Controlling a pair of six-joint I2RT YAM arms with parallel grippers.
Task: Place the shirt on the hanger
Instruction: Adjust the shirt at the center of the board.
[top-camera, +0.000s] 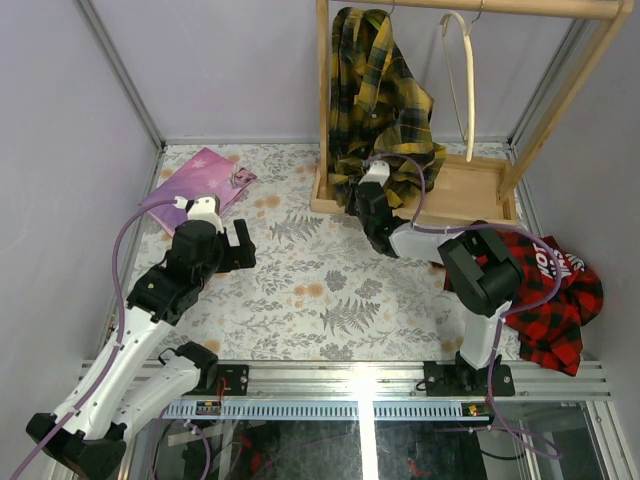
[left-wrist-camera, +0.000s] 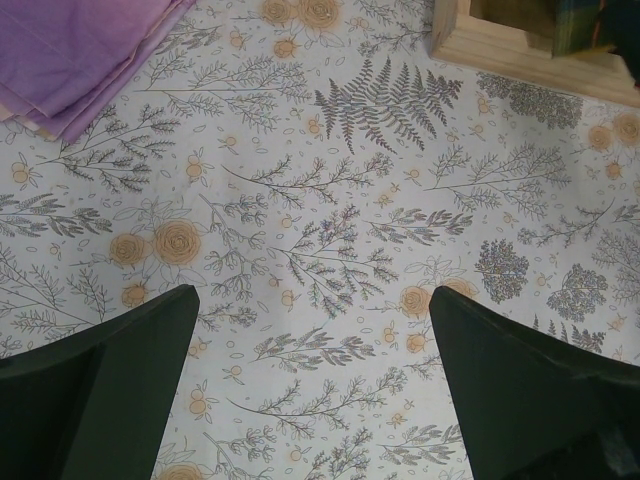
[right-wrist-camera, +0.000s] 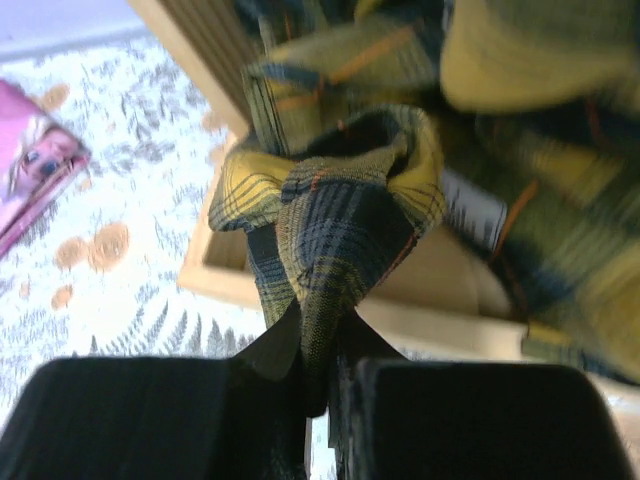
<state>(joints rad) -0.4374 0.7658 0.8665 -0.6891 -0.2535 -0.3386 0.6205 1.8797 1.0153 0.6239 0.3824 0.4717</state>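
Observation:
The yellow-and-black plaid shirt (top-camera: 375, 100) hangs from the top rail of the wooden rack, and its lower end bunches over the rack's base. My right gripper (top-camera: 362, 192) is at that lower end. In the right wrist view it (right-wrist-camera: 320, 345) is shut on a fold of the shirt (right-wrist-camera: 340, 230), which sticks up between the two fingers. The pale yellow-green hanger is hidden or out of view. My left gripper (top-camera: 240, 245) is open and empty above the flowered tablecloth, with nothing between its fingers in the left wrist view (left-wrist-camera: 315, 335).
The wooden rack (top-camera: 480, 195) stands at the back with a cream curved hanger (top-camera: 462, 80) on its rail. A red-and-black plaid garment (top-camera: 555, 290) lies at the right. A purple cloth (top-camera: 200, 180) lies at the back left. Walls close in on both sides.

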